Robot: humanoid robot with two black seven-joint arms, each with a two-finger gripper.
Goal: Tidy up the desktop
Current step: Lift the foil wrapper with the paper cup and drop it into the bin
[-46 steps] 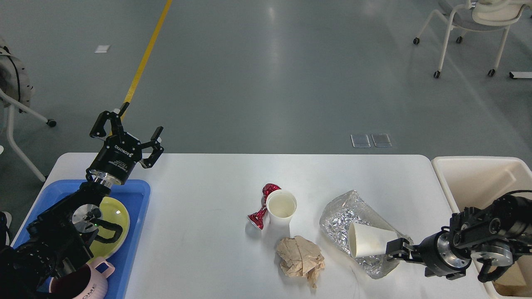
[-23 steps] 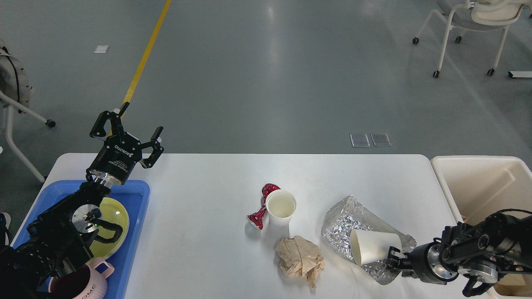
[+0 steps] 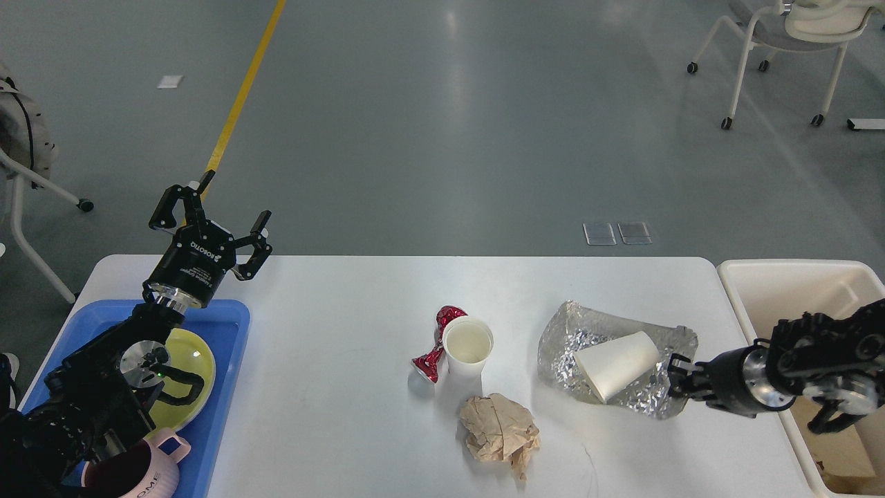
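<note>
A white tabletop [image 3: 332, 387] with rounded corners fills the lower half of the head view, standing on a grey floor crossed by a yellow line. At its middle stands an upright white paper cup [image 3: 468, 346], open mouth up. A twisted red foil wrapper lies touching the cup's left side, and a ball of crumpled brown paper [image 3: 499, 432] sits just in front of the cup, nearer the robot.

To the right of the cup a silver foil bag [image 3: 615, 356] lies flat, with a second white paper cup [image 3: 617, 363] tipped on its side on top of it, mouth turned toward the upright cup. The right pincer [image 3: 676, 382] reaches in at the foil bag's right edge; its fingers are small and dark there, and whether they grip the foil cannot be told. Beyond the tabletop's right end, far right of the cup, stands a cream bin [image 3: 767, 287].

Far left of the cup, a blue tray [image 3: 225, 360] holds a yellow-green plate [image 3: 197, 366] and a pink mug [image 3: 148, 470]. Above the tray's far end the left pincer [image 3: 218, 218] hangs in the air, fingers spread wide and holding nothing.
</note>
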